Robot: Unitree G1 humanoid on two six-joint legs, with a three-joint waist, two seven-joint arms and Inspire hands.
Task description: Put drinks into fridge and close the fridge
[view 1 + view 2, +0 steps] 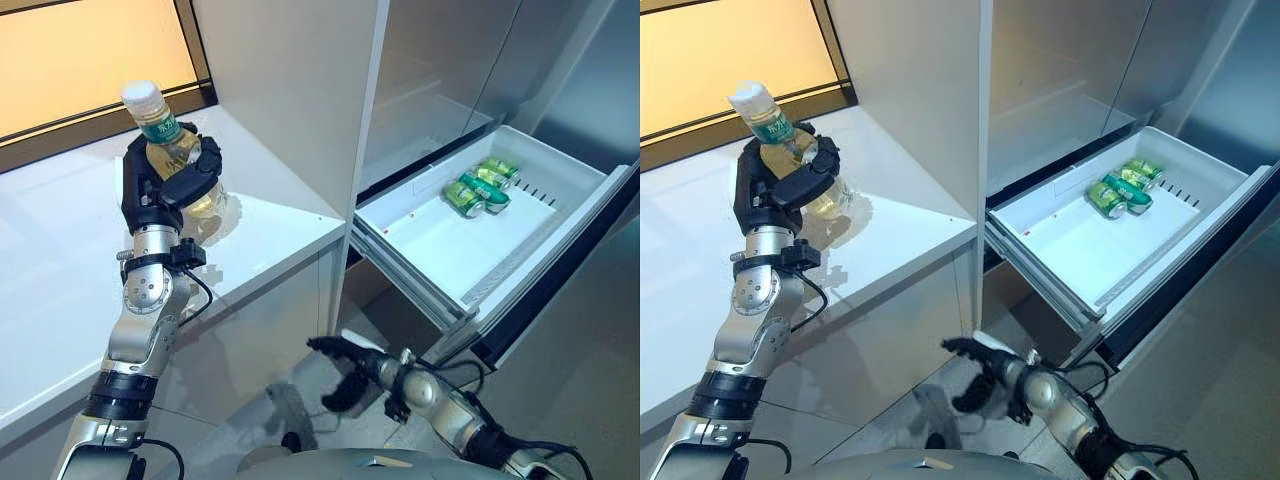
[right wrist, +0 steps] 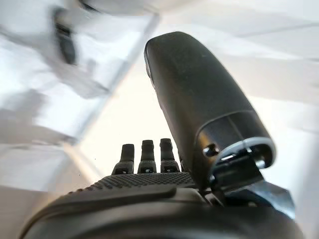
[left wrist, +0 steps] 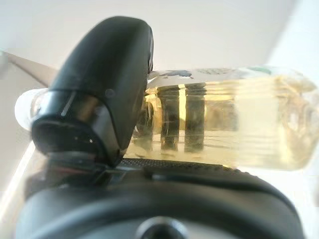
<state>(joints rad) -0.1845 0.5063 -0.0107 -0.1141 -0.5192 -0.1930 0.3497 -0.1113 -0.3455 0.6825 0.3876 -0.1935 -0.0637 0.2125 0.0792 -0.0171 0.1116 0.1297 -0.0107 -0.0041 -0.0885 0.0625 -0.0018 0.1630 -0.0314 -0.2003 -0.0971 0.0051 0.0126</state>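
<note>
My left hand [image 1: 160, 180] is shut on a clear bottle [image 1: 172, 150] of yellow drink with a white cap and green label, holding it upright just above the white counter [image 1: 60, 260]. In the left wrist view the bottle [image 3: 234, 119] lies against my palm with the thumb [image 3: 99, 84] over it. The fridge's white drawer [image 1: 440, 245] stands pulled open at the right, with green cans [image 1: 480, 186] lying at its far end. My right hand [image 1: 345, 370] hangs low below the drawer, fingers relaxed and empty; it also shows in the right wrist view [image 2: 199, 109].
The fridge's white side wall [image 1: 290, 90] rises between the counter and the drawer. A grey fridge door [image 1: 590, 90] stands shut above the drawer. A dark-framed window [image 1: 90, 50] runs behind the counter. Grey floor [image 1: 580, 380] lies below the drawer.
</note>
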